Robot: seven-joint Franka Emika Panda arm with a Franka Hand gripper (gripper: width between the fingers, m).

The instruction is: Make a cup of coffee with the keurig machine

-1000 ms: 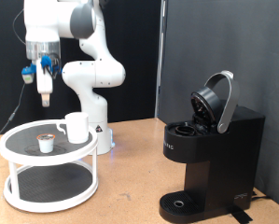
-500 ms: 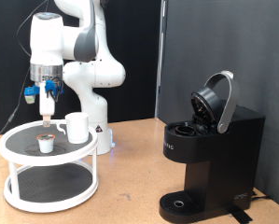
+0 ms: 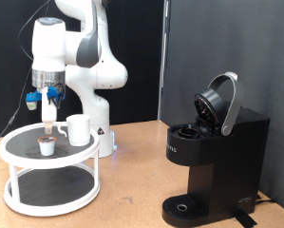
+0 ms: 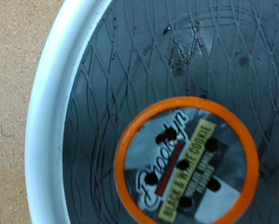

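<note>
At the exterior view's left, hanging straight down over a white two-tier round stand (image 3: 12,142), the gripper (image 3: 49,126), poised directly above a small coffee pod (image 3: 47,145) and close to touching it. Impossible to tell from either view how widely the fingers are standing: too small in the exterior view, and not appearing at all in the wrist view. Nothing showing between them.

Sitting on the stand's dark upper shelf, the pod, with the cup (image 3: 78,129) standing upright just beside it toward the exterior view's right, handle pointing toward the pod's side. Pod and cup not touching, as far as can be judged.

In the lower middle of the wrist view, the pod's lid (image 4: 187,164): orange-rimmed, printed label on silver foil, resting on the dark mesh-patterned shelf surface (image 4: 130,65), with the stand's white rim (image 4: 48,112) curving past and the brown tabletop (image 4: 13,56) beyond it.

At the exterior view's right, well apart from the stand, the keurig machine (image 3: 213,152) standing on the same table, its rounded lid (image 3: 220,103) tilted up and open, pod chamber exposed, round drip tray (image 3: 186,205) at its base carrying nothing.
</note>
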